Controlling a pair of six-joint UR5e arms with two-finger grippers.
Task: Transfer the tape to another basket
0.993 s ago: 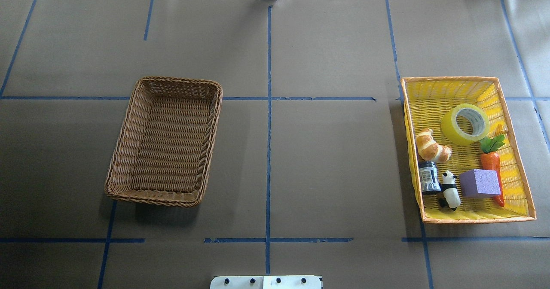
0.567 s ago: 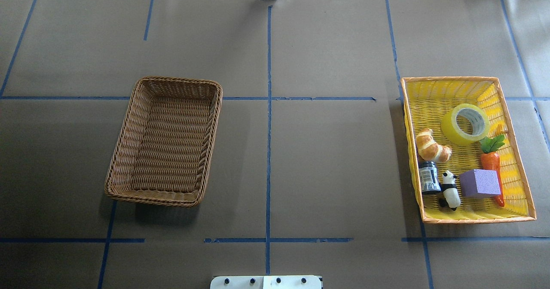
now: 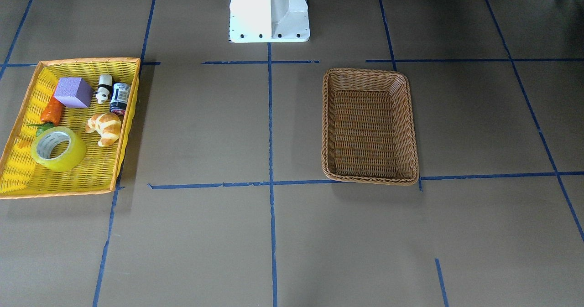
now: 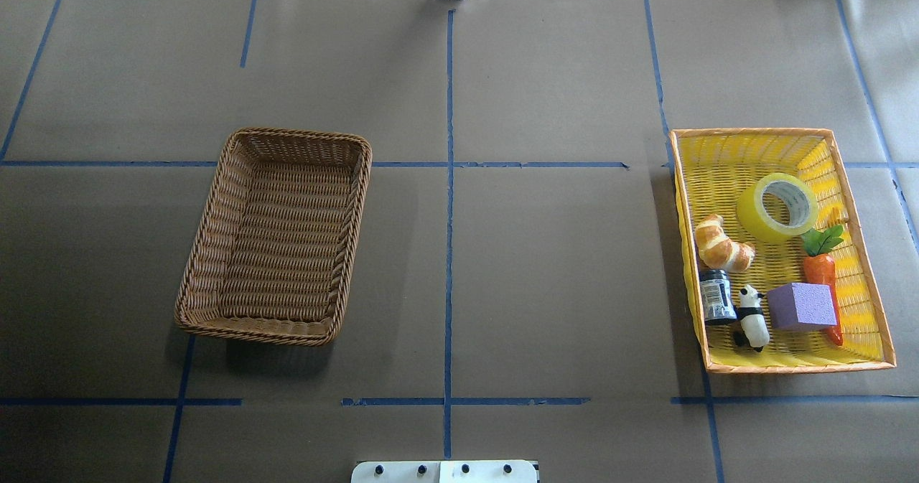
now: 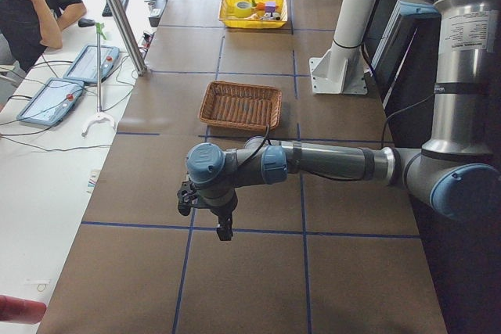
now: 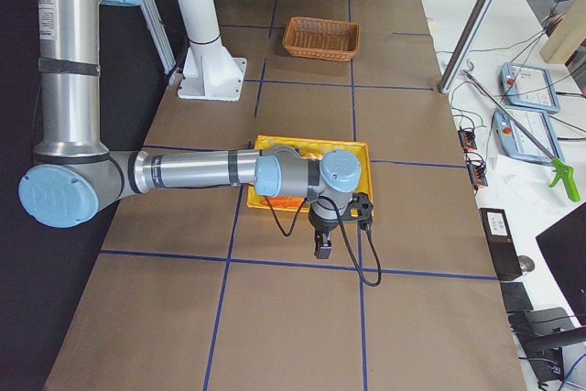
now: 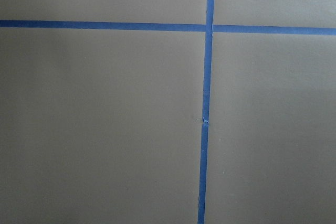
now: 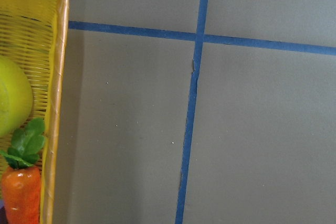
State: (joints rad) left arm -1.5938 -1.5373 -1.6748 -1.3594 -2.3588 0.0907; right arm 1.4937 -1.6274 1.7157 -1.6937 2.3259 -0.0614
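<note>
The tape [image 4: 777, 209], a yellow roll with a white core, lies tilted in the far part of the yellow tray basket [image 4: 754, 133]. It also shows in the front view [image 3: 58, 149], and its edge shows in the right wrist view [image 8: 10, 98]. The brown wicker basket [image 4: 280, 239] stands empty on the left half of the table. My right gripper [image 6: 322, 249] hangs over bare table just outside the tray's outer side. My left gripper [image 5: 225, 231] hangs over bare table well beyond the wicker basket [image 5: 240, 105]. I cannot tell whether either gripper is open or shut.
The tray also holds a croissant [image 4: 721, 242], a carrot [image 4: 820, 268], a purple block [image 4: 802, 306], a panda figure [image 4: 752, 316] and a dark jar [image 4: 716, 296]. The white robot base [image 3: 269, 10] stands at mid-table. A person sits at a side desk [image 5: 35, 5].
</note>
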